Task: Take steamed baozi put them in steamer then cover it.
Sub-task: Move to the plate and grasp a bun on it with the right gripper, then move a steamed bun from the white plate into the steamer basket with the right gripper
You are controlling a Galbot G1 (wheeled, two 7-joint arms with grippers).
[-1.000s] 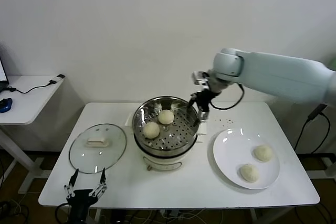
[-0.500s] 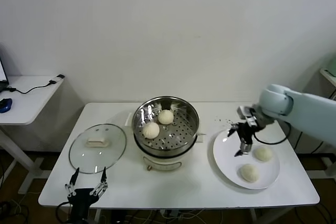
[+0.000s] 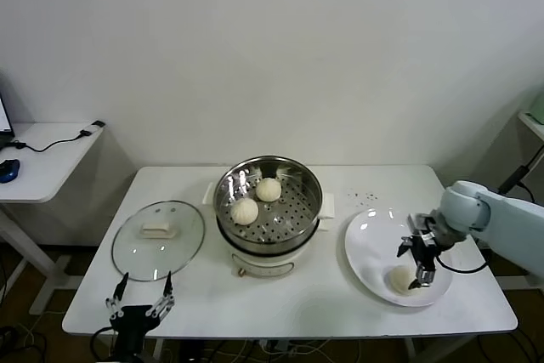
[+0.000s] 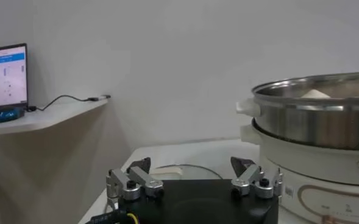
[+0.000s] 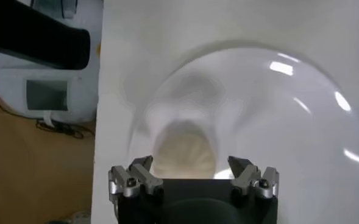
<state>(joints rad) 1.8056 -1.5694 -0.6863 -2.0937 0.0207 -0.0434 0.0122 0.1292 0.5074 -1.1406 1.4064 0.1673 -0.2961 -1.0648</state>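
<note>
Baozi: two lie in the steamer (image 3: 269,203), one (image 3: 245,211) toward the front left of its perforated floor and one (image 3: 269,189) behind it, close together but apart; a third bun (image 3: 398,279) sits on the near part of the white plate (image 3: 370,244) at the right of the bench (image 3: 340,299); any fourth bun is hidden behind the right arm; the steamer stands mid-bench on its cream base, uncovered; the lid (image 3: 159,239) lies flat on the bench to the steamer's left, just beside it, handle up.

Right tool (image 3: 418,265) hangs over the plate, directly above the near bun; in the right wrist view its fingers (image 5: 135,177) are spread wide, one on each side of the bun (image 5: 184,157) below, holding nothing; whether they touch the bun cannot be told.

Left tool (image 3: 138,306) is parked at the front left edge of the bench, below the lid, fingers spread and empty; its wrist view shows the steamer wall (image 4: 316,119) from the side.
</note>
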